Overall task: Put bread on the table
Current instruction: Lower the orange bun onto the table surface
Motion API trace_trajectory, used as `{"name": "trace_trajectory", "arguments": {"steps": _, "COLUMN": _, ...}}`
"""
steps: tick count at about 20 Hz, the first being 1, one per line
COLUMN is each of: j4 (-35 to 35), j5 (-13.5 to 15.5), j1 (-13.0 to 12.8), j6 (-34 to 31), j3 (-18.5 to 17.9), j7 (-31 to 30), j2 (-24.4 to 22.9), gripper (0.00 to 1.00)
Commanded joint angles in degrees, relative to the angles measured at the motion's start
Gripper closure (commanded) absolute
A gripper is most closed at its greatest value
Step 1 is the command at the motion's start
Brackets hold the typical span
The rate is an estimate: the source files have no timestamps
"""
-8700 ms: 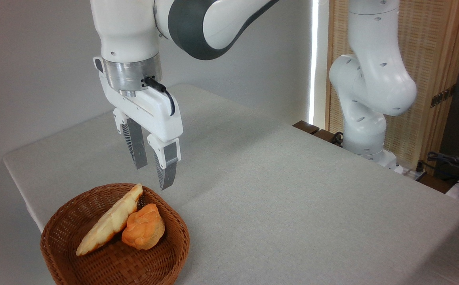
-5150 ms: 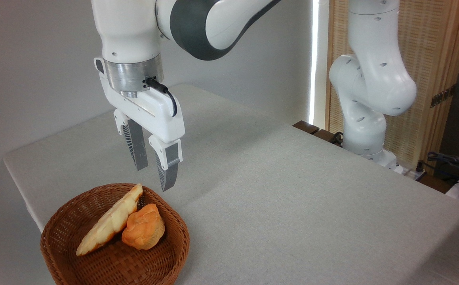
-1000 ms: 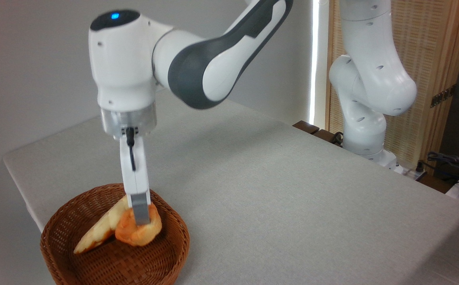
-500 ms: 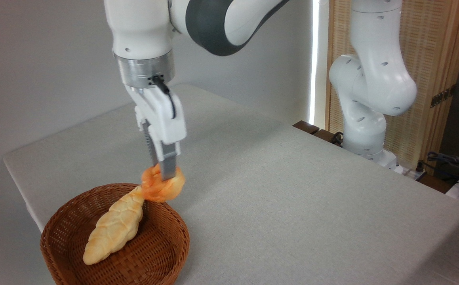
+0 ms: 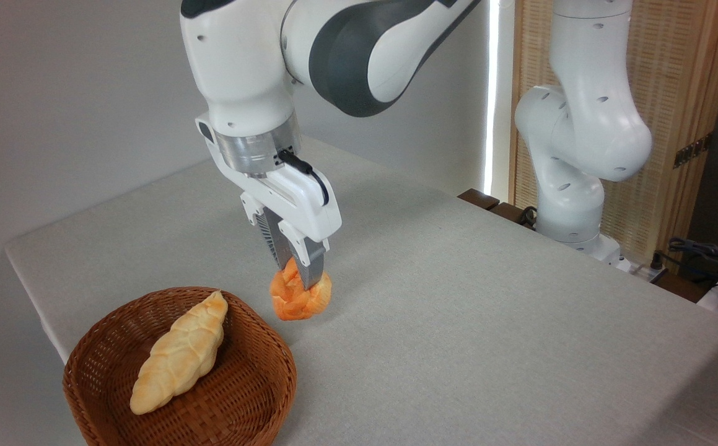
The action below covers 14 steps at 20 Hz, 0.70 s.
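Evidently light and soft, the knotted bun point(image 5: 300, 299) hangs over the table point(image 5: 458, 322), just beside the wicker basket point(image 5: 259, 396), pinched at its top by the closed jaws; squeezing harder would likely crush it.

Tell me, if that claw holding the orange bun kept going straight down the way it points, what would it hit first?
Probably only the grey cloth table. The gripper points downward, the bun hangs below it, right of the wicker basket.

brown wicker basket point(image 5: 259, 396), pale braided loaf point(image 5: 179, 353) inside, slatted wooden screen point(image 5: 687, 93)
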State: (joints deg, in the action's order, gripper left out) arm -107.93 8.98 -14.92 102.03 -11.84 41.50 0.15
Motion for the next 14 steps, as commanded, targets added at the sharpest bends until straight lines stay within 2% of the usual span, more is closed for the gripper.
{"name": "trace_trajectory", "arguments": {"steps": 1, "j4": -0.71, "j5": 0.33, "j1": -0.98, "j6": -0.34, "j3": -0.11, "j7": -1.07, "j2": 0.29, "gripper": 0.0}}
{"name": "trace_trajectory", "arguments": {"steps": 14, "j4": -0.18, "j5": 0.16, "j1": -1.16, "j6": 0.45, "j3": 0.41, "j7": -0.89, "j2": 1.35, "gripper": 0.0}}
